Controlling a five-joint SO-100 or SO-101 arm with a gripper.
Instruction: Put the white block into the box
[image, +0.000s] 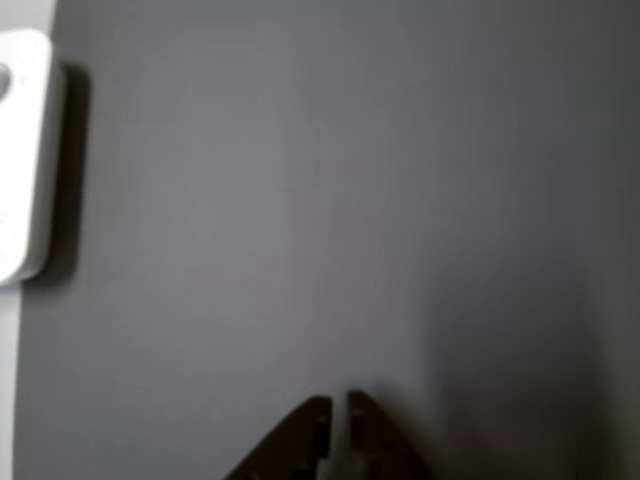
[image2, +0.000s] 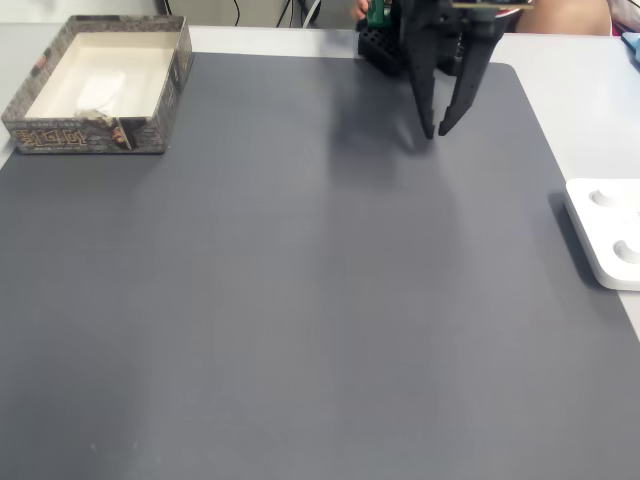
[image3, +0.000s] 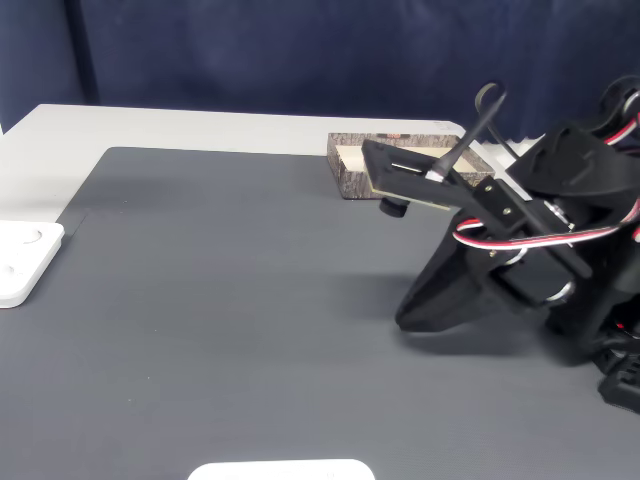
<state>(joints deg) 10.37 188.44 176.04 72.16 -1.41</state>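
Note:
The box (image2: 165, 95), beige cardboard with a pale interior, stands at the far left corner of the grey mat in a fixed view. A whitish elongated shape that looks like the white block (image2: 100, 86) lies inside it. In another fixed view the box (image3: 345, 172) sits behind the arm, its inside hidden. My gripper (image2: 437, 133) hangs near the mat's far edge, well to the right of the box, fingers pointing down. The dark fingertips (image: 315, 410) nearly touch with nothing between them. My gripper (image3: 405, 318) hovers just over the mat.
A flat white device (image2: 610, 235) lies off the mat's right edge; it appears as the device (image: 25, 150) at the left of the other view and the device (image3: 25, 255) at the left. Another white object (image3: 280, 470) peeks in at the bottom. The arm's base (image2: 385, 45) stands behind the gripper.

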